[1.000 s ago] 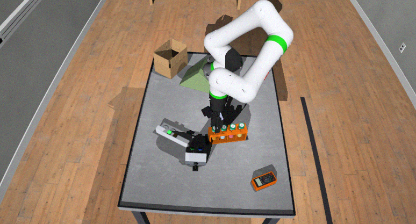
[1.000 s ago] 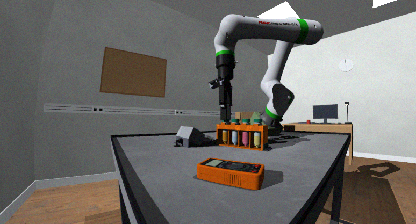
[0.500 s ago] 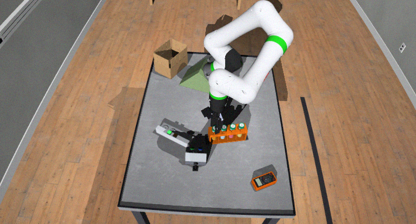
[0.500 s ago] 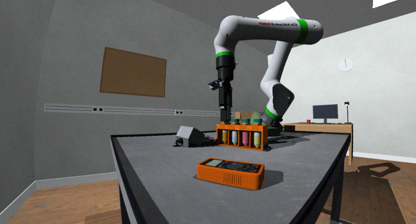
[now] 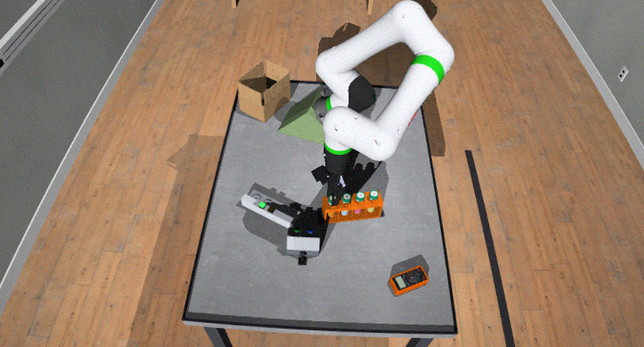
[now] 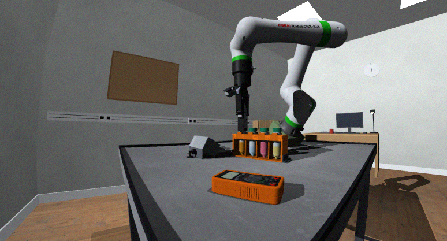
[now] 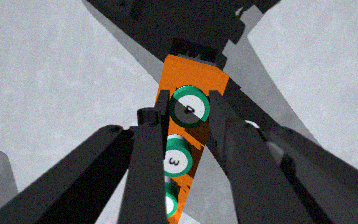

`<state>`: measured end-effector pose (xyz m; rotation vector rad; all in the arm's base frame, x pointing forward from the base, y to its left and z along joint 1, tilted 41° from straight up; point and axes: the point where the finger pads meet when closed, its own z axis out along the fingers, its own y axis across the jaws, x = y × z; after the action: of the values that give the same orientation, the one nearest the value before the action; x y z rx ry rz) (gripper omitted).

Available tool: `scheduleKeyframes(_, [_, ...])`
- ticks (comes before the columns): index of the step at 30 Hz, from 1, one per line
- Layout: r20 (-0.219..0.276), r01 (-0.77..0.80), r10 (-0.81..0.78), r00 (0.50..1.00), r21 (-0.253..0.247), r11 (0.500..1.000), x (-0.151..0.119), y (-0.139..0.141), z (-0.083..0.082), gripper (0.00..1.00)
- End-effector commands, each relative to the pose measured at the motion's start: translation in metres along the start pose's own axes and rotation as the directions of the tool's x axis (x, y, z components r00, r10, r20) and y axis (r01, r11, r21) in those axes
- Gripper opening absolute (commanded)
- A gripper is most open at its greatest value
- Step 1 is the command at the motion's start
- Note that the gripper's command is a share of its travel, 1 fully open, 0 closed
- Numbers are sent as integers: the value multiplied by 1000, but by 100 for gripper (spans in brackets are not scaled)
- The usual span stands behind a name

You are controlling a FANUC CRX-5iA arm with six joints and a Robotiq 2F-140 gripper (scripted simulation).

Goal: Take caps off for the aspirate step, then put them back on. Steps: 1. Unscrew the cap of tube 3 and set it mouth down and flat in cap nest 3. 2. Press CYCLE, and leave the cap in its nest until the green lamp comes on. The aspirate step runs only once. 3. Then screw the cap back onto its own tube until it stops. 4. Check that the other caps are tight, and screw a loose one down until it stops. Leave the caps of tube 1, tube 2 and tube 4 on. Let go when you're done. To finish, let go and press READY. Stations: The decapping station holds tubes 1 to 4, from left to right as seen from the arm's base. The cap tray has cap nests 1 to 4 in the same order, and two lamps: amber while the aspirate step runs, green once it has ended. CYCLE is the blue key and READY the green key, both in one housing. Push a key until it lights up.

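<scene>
The orange decapping station (image 5: 353,208) holds four tubes with green caps; it also shows in the exterior view (image 6: 259,145). My gripper (image 7: 188,104) stands upright over its end tube. The fingers are closed against both sides of the cap of tube 4 (image 7: 190,106). The cap of tube 3 (image 7: 176,159) sits on its tube just beside it, and the cap of tube 2 (image 7: 170,202) is partly hidden by a finger. In the top and exterior views the gripper (image 5: 332,198) (image 6: 242,129) hides the held cap. The cap tray (image 5: 268,208) shows a lit green lamp (image 5: 261,205).
The key housing (image 5: 306,236) stands close to the station's end, between it and the cap tray. An orange multimeter (image 5: 408,280) lies near the table's front right. A cardboard box (image 5: 264,90) and a green wedge (image 5: 300,117) sit at the back by the arm's base.
</scene>
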<state>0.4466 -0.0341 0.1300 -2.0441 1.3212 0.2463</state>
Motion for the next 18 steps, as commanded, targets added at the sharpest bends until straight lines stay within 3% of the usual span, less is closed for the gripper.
scheduleKeyframes(1, [-1, -20, 20, 1000, 1, 1000, 0, 0, -1, 30])
scheduleKeyframes(18, [-1, -314, 314, 949, 1, 949, 0, 0, -1, 30])
